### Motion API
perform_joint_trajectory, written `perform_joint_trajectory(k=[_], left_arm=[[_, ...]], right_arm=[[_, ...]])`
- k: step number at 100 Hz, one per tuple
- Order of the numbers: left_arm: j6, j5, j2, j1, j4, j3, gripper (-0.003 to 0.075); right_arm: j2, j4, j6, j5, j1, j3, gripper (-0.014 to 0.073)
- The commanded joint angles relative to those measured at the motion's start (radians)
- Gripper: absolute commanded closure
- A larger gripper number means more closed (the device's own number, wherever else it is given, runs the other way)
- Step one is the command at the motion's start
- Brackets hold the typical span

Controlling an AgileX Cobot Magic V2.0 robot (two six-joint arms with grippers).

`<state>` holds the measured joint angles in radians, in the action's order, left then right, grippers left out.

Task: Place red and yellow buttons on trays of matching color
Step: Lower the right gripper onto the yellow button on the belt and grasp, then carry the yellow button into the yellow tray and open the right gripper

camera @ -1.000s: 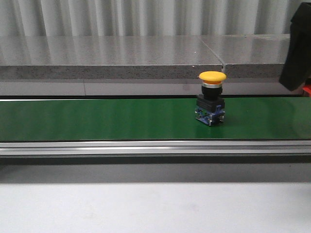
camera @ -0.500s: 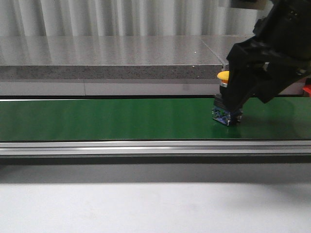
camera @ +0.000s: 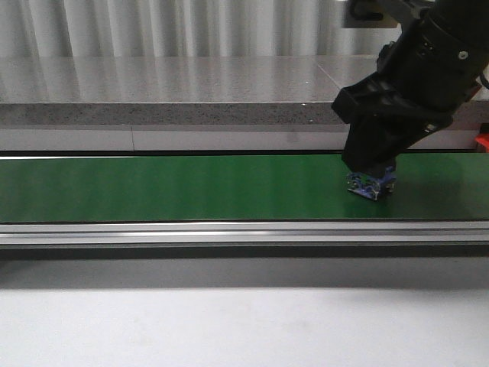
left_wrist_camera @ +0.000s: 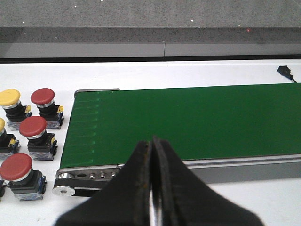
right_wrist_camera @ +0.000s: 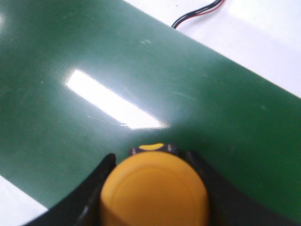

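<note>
Yellow button (right_wrist_camera: pixel 154 193) sits on the green belt (camera: pixel 176 187), over toward my right side, and my right hand (camera: pixel 372 162) is down around it. In the right wrist view I see the round yellow cap between the two dark fingers (right_wrist_camera: pixel 91 186), one on each side. I cannot tell if the fingers are pressing on it yet or just close. From the front only the blue base (camera: pixel 371 183) peeks out under the hand.

I think the job now is to squeeze the black neck under the cap, not the cap, so it does not slip. Then I lift straight up, so the base does not drag and tip.

My left hand (left_wrist_camera: pixel 151 188) is shut tight with nothing in it, near the belt's end. More red and yellow buttons (left_wrist_camera: pixel 42 101) wait on the white counter (left_wrist_camera: pixel 263 197) there. I see no trays
</note>
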<state>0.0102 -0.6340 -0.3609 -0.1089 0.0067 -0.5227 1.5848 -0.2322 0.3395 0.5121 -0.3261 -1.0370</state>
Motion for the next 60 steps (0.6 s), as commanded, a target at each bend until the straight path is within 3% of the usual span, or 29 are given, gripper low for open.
perform_joint_trajectory(k=[1,18,32,60], left_arm=[[0.005,0.071,-0.006,-0.006,-0.007,-0.027,0.0741],[0.005,0.071,-0.006,-0.006,-0.007,-0.027,0.0741],[0.005,0.071,-0.006,-0.006,-0.007,-0.027,0.0741],[0.005,0.071,-0.006,-0.006,-0.007,-0.027,0.0741]], right_arm=[[-0.037,-0.008,-0.013,-0.042,0.006,-0.03,0.0482],[-0.092,-0.007,-0.076,-0.039,0.043,-0.03,0.0498],[-0.182,-0.007,-0.13,0.002,0.142,-0.03,0.0498],[-0.312,-0.006,-0.254,0.073,0.519,-0.027,0.0498]])
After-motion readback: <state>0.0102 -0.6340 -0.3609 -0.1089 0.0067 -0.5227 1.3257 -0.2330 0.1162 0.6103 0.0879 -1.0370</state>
